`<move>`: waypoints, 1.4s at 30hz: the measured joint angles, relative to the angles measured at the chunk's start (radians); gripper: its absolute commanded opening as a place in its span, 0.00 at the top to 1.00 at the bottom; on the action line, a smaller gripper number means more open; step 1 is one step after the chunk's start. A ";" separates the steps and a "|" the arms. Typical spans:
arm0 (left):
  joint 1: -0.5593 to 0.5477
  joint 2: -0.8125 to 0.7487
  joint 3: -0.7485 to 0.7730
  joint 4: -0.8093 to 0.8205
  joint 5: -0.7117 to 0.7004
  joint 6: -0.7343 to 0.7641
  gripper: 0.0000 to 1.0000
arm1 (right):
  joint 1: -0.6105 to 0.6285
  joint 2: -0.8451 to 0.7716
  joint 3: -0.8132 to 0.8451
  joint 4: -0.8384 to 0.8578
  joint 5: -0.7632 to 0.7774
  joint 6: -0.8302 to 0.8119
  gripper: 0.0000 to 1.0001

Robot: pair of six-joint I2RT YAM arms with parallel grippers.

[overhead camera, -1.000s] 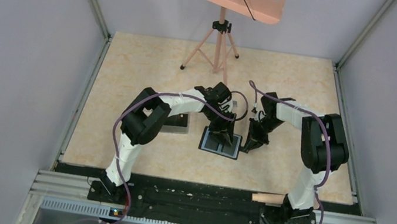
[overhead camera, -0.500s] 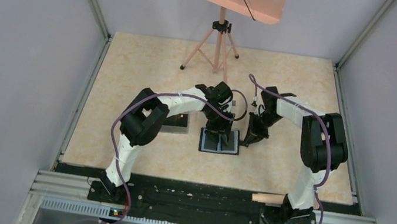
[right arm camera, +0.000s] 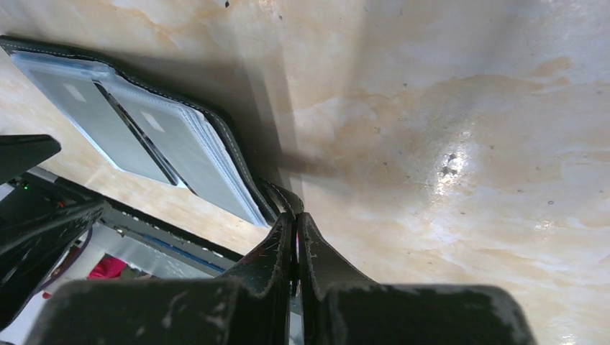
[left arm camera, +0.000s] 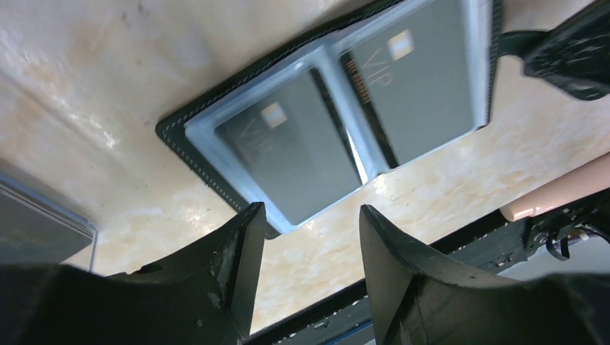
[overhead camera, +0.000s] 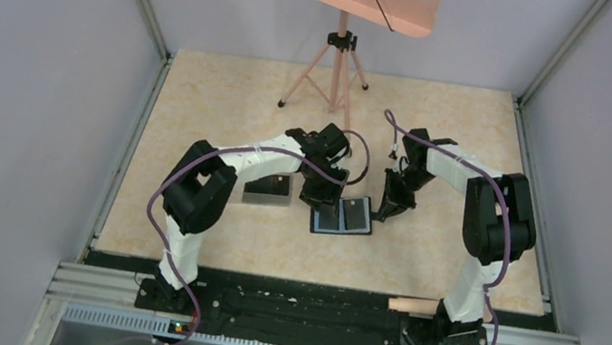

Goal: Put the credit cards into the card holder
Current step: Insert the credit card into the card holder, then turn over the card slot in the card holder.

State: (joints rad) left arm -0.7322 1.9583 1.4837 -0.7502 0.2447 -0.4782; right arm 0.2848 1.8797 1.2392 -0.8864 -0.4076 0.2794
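The wallet lies open flat mid-table, long axis left-right, right end angled slightly away, with cards in both halves. The left gripper hovers half-open and empty at its left end. The right gripper is pressed shut at its right edge.

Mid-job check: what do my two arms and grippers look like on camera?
Both the left arm and right arm have white links with bulky black joints. A purple cable loops along each. The left gripper and right gripper have scuffed black tapering fingers.
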 measured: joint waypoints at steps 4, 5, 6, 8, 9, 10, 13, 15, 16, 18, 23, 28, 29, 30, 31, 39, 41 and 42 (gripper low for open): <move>0.024 -0.013 -0.103 0.050 0.026 -0.052 0.48 | 0.000 0.000 0.000 -0.001 0.008 -0.004 0.92; 0.032 -0.013 -0.119 0.061 0.034 -0.064 0.48 | 0.000 0.000 0.000 -0.002 0.010 -0.006 0.93; 0.042 -0.013 -0.137 0.075 0.042 -0.077 0.49 | 0.000 0.000 0.000 -0.001 0.011 -0.007 0.95; 0.059 -0.013 -0.158 0.097 0.060 -0.103 0.49 | 0.000 0.000 0.000 -0.002 0.011 -0.008 1.00; 0.066 -0.013 -0.162 0.105 0.069 -0.113 0.50 | 0.000 0.000 0.000 -0.002 0.011 -0.010 1.00; 0.073 -0.013 -0.163 0.114 0.077 -0.122 0.50 | 0.000 0.000 0.000 -0.002 0.011 -0.010 1.00; 0.082 -0.013 -0.162 0.145 0.093 -0.132 0.52 | 0.000 0.000 0.000 -0.002 0.011 -0.011 1.00; 0.082 -0.013 -0.162 0.156 0.103 -0.137 0.53 | 0.000 0.000 0.000 -0.002 0.011 -0.015 1.00; 0.082 -0.013 -0.161 0.158 0.106 -0.138 0.53 | 0.000 0.000 0.000 -0.003 0.011 -0.016 1.00; 0.082 -0.013 -0.159 0.156 0.105 -0.140 0.52 | 0.000 0.000 0.000 -0.003 0.011 -0.016 1.00; 0.082 -0.013 -0.151 0.151 0.100 -0.140 0.53 | 0.000 0.000 0.000 -0.003 0.010 -0.016 1.00; 0.081 -0.013 -0.145 0.152 0.102 -0.141 0.58 | 0.000 0.000 -0.001 -0.003 0.010 -0.016 1.00; 0.081 -0.013 -0.145 0.153 0.103 -0.141 0.59 | 0.000 0.000 -0.001 -0.003 0.010 -0.016 1.00; 0.081 -0.013 -0.143 0.153 0.103 -0.141 0.59 | 0.000 0.000 -0.001 -0.003 0.010 -0.016 1.00; 0.081 -0.013 -0.143 0.152 0.103 -0.141 0.59 | 0.000 0.000 -0.001 -0.003 0.010 -0.016 1.00; 0.078 -0.013 -0.124 0.148 0.105 -0.140 0.69 | 0.000 0.000 -0.001 -0.003 0.004 -0.016 1.00; 0.076 -0.013 -0.122 0.146 0.106 -0.135 0.75 | 0.000 0.000 -0.001 -0.002 0.002 -0.016 1.00; 0.075 -0.013 -0.120 0.145 0.106 -0.131 0.78 | 0.000 0.000 -0.001 -0.002 0.001 -0.016 1.00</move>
State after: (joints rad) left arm -0.6575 1.9457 1.3636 -0.6056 0.3508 -0.6094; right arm 0.2848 1.8797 1.2381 -0.8883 -0.4065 0.2634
